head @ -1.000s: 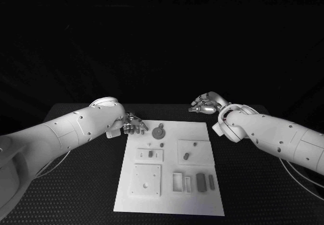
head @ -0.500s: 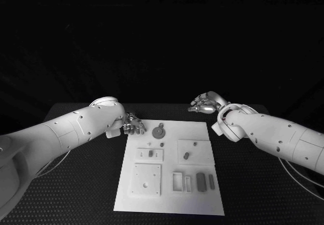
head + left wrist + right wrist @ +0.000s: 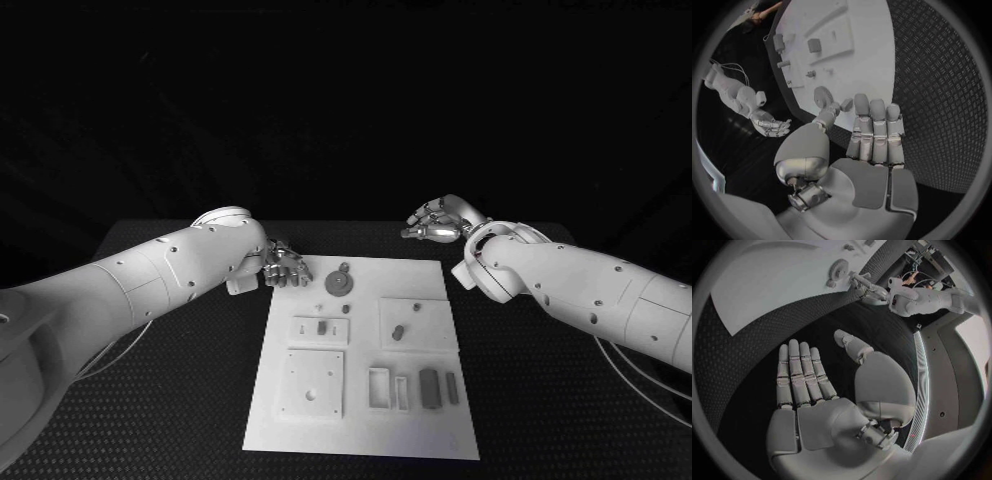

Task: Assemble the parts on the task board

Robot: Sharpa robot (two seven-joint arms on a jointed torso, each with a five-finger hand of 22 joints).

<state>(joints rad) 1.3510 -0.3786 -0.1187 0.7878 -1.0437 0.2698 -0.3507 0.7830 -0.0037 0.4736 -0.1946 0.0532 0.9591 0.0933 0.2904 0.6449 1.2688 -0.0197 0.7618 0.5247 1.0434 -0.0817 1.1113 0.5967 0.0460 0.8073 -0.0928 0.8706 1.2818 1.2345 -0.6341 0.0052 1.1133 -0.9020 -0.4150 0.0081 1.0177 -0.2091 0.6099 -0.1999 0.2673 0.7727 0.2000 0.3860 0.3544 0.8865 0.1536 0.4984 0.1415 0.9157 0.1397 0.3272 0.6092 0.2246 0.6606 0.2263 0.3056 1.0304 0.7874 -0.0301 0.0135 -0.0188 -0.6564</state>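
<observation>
Black textured table (image 3: 173,400) is seen under white task board (image 3: 361,420), set at middle. Left hand (image 3: 284,266) is held at board's far left corner, fingers slightly curled and close together, nothing gripped; same is shown in left wrist view (image 3: 870,145). Round toothed part (image 3: 340,283) is found just beside it on board, near far edge. Smaller parts (image 3: 428,385) are laid in board's recesses nearer robot. Right hand (image 3: 437,222) is raised beyond far right corner, spread flat, nothing held (image 3: 811,390).
</observation>
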